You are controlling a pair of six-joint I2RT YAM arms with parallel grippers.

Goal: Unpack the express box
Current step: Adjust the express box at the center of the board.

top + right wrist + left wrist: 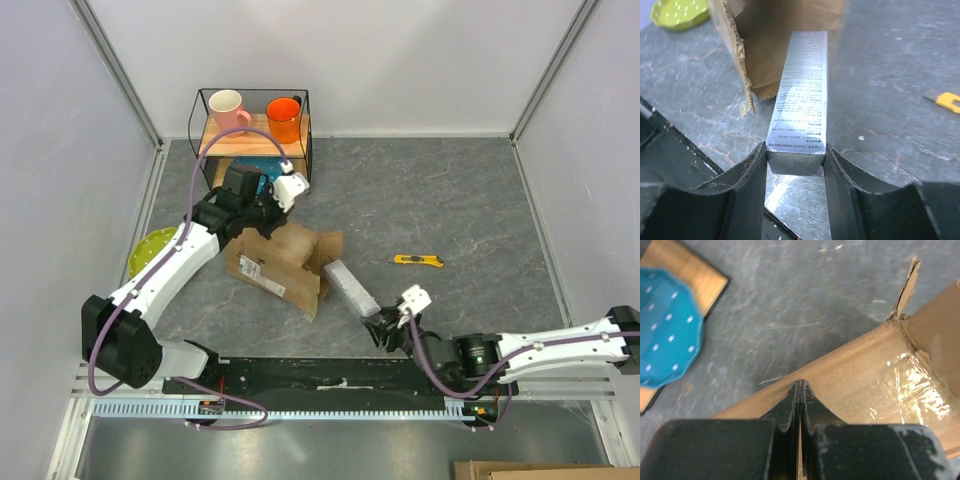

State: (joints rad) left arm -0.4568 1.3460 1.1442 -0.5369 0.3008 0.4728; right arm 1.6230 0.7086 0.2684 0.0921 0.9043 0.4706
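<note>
The express box (280, 262), a brown cardboard carton, lies tipped on the table with its opened end toward the right arm; its torn flap edge (740, 55) shows in the right wrist view. My left gripper (262, 222) sits at the carton's far upper edge, jaws shut (800, 386) with a thin strip of cardboard pinched between them. A long silver packet (350, 284) with small printed text is just outside the open end. My right gripper (384, 325) is shut on the near end of this packet (802, 90), one finger on each side (796, 150).
A yellow utility knife (418, 261) lies on the table right of the carton. A black wire rack (305, 130) at the back holds a pink mug (228, 106), an orange mug (284, 118) and a teal plate (665, 335). A green plate (152, 252) lies at the left.
</note>
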